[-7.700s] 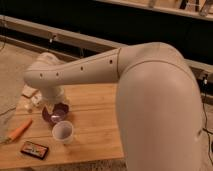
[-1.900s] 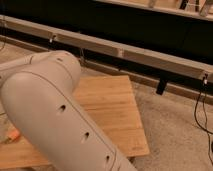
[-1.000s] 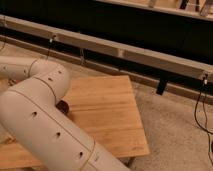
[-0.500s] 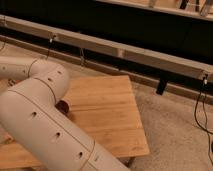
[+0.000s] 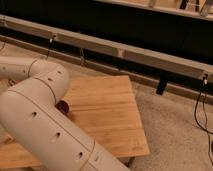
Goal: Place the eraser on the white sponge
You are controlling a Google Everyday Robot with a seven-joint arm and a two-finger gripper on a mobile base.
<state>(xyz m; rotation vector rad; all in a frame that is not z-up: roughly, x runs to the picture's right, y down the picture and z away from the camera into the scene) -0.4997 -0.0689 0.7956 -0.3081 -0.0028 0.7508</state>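
Note:
My white arm (image 5: 40, 125) fills the left and lower left of the camera view and lies across the left half of the wooden table (image 5: 110, 115). The gripper is not in view; it is hidden behind the arm or past the left edge. The eraser and the white sponge are hidden too. Only a small dark purple rounded thing (image 5: 63, 106) peeks out from under the arm's elbow.
The table's right half shows bare wood, with its right edge and front corner in view. Beyond it lie grey carpet, a long pale rail (image 5: 125, 50) along a dark wall, a black post (image 5: 161, 84) and a black cable (image 5: 202, 107) at right.
The arm has swung over the table's left side and now covers the eraser, cup and other items seen earlier. In the last second it has moved a little.

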